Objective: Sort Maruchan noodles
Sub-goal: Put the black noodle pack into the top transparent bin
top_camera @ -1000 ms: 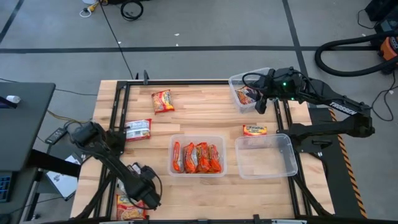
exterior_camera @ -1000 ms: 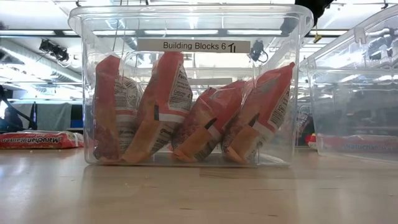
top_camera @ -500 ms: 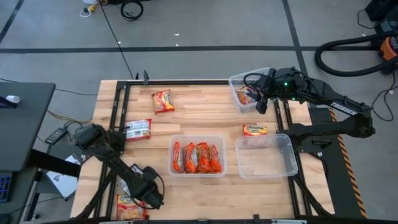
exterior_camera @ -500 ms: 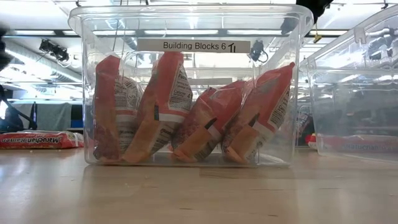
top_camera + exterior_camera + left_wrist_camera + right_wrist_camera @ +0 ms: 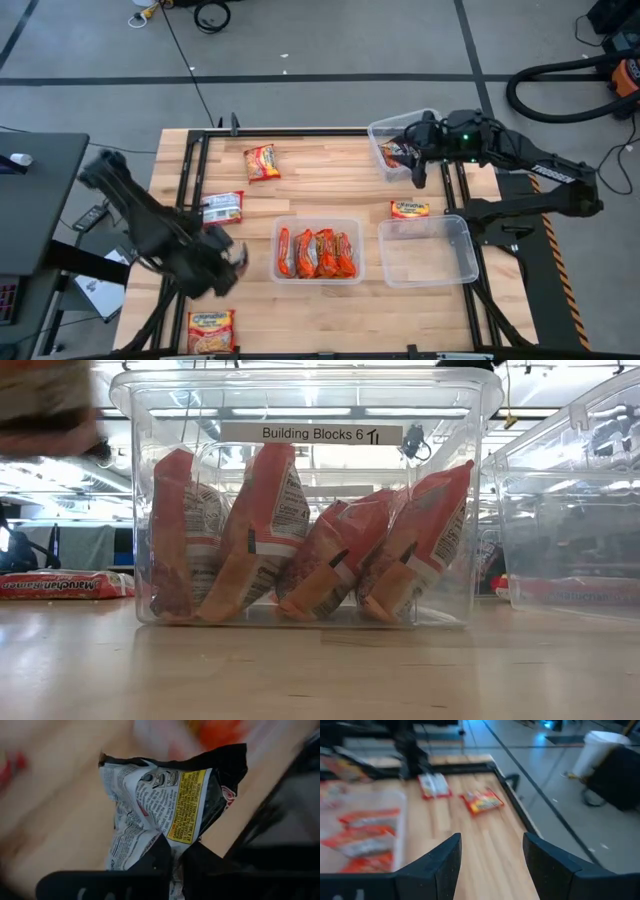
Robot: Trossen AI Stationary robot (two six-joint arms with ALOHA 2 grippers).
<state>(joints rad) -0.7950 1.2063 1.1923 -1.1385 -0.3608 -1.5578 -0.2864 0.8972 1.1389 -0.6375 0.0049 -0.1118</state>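
Note:
My left gripper [image 5: 228, 263] hangs above the table's near left part, shut on a dark-wrapped noodle packet [image 5: 170, 800] whose white printed back faces the wrist camera. A yellow-red packet [image 5: 210, 325] lies flat below it by the near edge. Other packets lie flat: yellow-red [image 5: 261, 161], silver-white [image 5: 222, 208], orange [image 5: 409, 209]. The middle bin [image 5: 318, 222] holds several orange-red packets [image 5: 300, 540] standing on edge. My right gripper [image 5: 415, 168] is open above the far right bin [image 5: 378, 130], which holds one packet [image 5: 397, 154]. My left gripper pinches a crumpled end of the dark packet [image 5: 172, 845] between its two fingers [image 5: 160, 857]. The fingers slant downward. The rest of the packet sticks out beyond the fingertips, bent and creased, lifted clear of the table.
An empty clear bin [image 5: 428, 250] stands at the near right. A black frame [image 5: 200, 150] runs along the table's edges. In the low view a blurred shape [image 5: 45, 405] shows at the upper left. Bare wood lies between the far packets and the bins.
My left gripper has risen fast from the near left corner and gone a little toward the far edge, tipping as it went. It has carried the dark packet up with it. The yellow-red packet has stayed on the table.

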